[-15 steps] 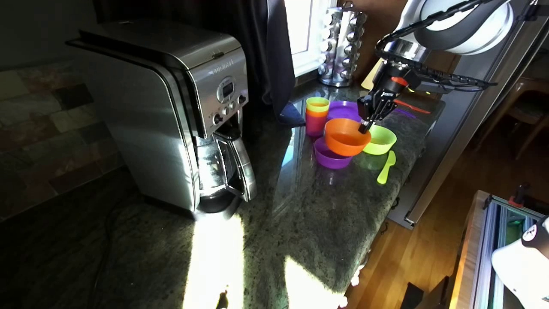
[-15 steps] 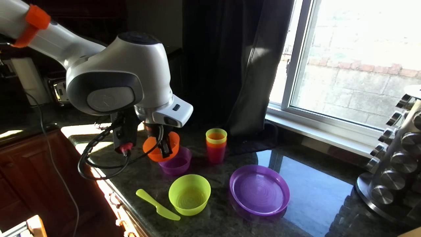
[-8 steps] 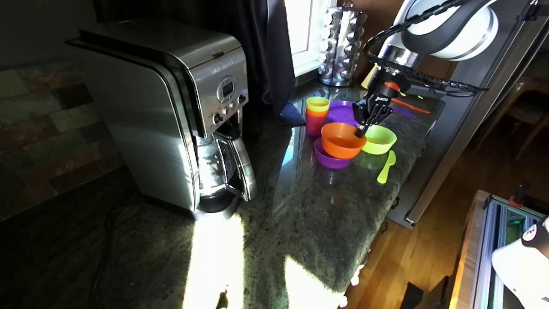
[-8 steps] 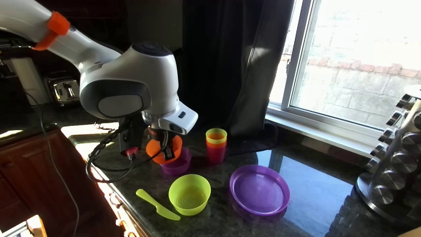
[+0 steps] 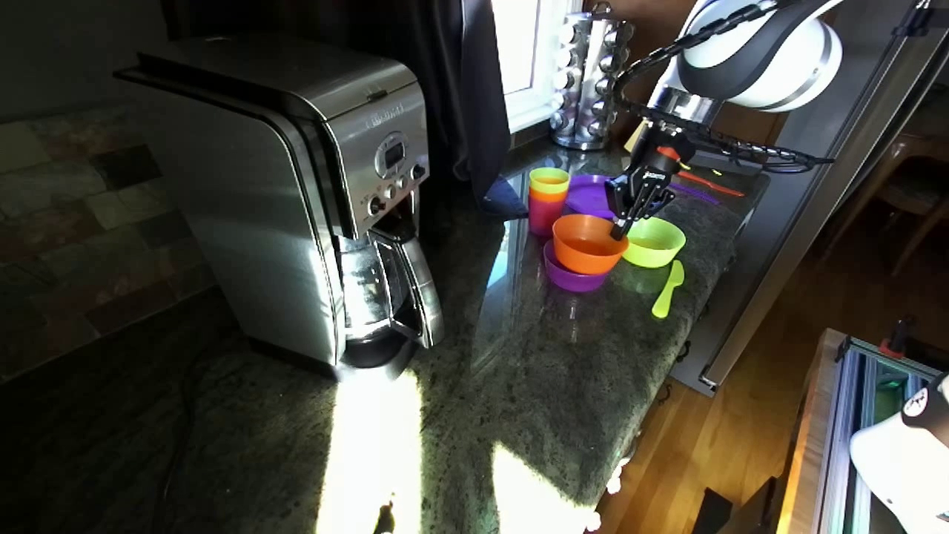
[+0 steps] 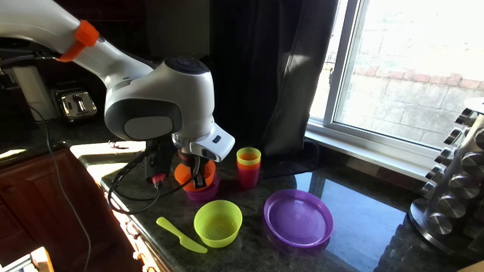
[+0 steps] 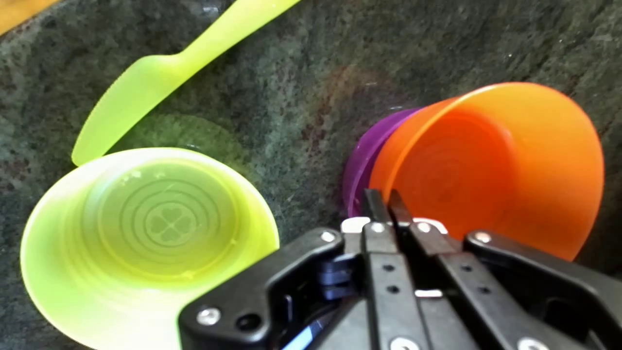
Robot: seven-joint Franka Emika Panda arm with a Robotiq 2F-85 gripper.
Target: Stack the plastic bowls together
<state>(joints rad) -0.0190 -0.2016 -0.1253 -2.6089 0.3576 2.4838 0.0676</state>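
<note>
In the wrist view, the gripper (image 7: pixel 386 203) has its jaws pinched on the side wall of the orange bowl (image 7: pixel 457 165), one finger inside it and one outside. Beneath shows a crescent of the purple bowl (image 7: pixel 359 160); how deep the one sits in the other, or whether they touch, I cannot tell. The green bowl (image 7: pixel 160 228) stands apart, its wall smooth and translucent, its round floor ringed and marked with a four-leaf clover. A green knife (image 7: pixel 150 82) with a finely toothed edge lies just beside it on the speckled stone counter (image 7: pixel 282 116). In an exterior view, the orange bowl is over the purple one and hides much of it, the green bowl near; smooth, tapered cups (image 5: pixel 547 206) stand nested behind them, yellow-green at the top, then orange, then pinkish red. A metal coffee maker (image 5: pixel 245 193) holds a glass carafe (image 5: pixel 365 285), its contents too dim to make out. In an exterior view, the white arm (image 6: pixel 159 90) covers part of the orange bowl, which overlaps the purple one; the plate (image 6: pixel 298 217), round, purple and glossy with concentric rings, lies well apart from them. A metal spice rack (image 6: pixel 451 207) stands at the far right, and a dark cloth curtain (image 6: pixel 249 83) hangs behind the cups.
</note>
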